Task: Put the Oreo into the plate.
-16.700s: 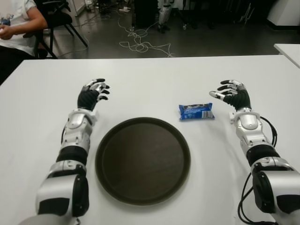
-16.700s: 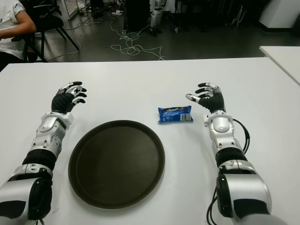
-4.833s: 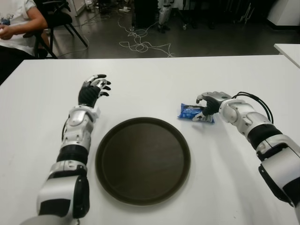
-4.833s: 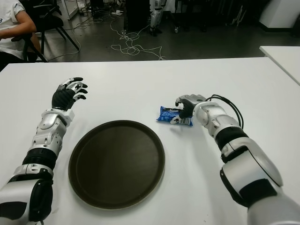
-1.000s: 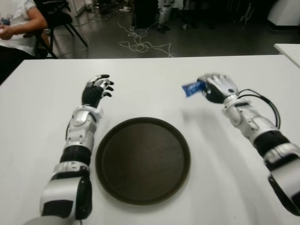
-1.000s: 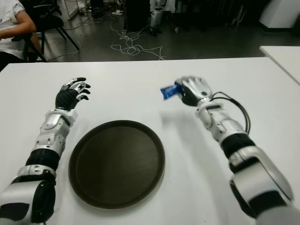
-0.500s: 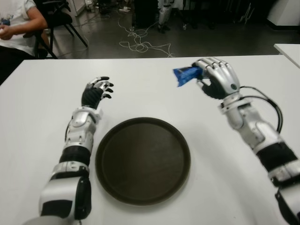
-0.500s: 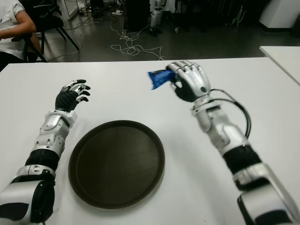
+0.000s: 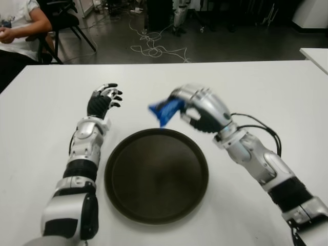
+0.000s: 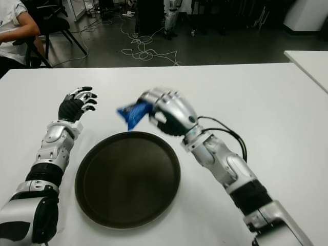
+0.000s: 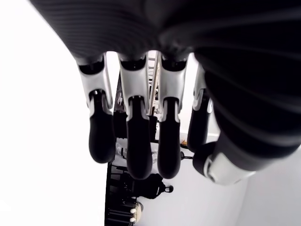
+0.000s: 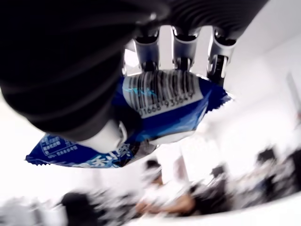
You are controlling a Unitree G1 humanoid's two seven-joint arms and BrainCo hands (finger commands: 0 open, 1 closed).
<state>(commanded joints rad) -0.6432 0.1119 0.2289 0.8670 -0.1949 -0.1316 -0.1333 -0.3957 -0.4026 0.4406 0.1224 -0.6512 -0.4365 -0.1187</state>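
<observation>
Blue Oreo pack [image 9: 165,110] | right robot hand [image 9: 197,108] holds | above plate [image 9: 128,197] far rim

My counter [image 9: 46,118] is a plain white top reaching across the whole view in front of me. Directly on it lies one round dark plate [image 9: 156,174], flat, sitting near the counter's near edge and about midway across. Beyond the plate the white surface runs bare to its far edge. To the right of the plate, the surface is likewise bare white.
</observation>
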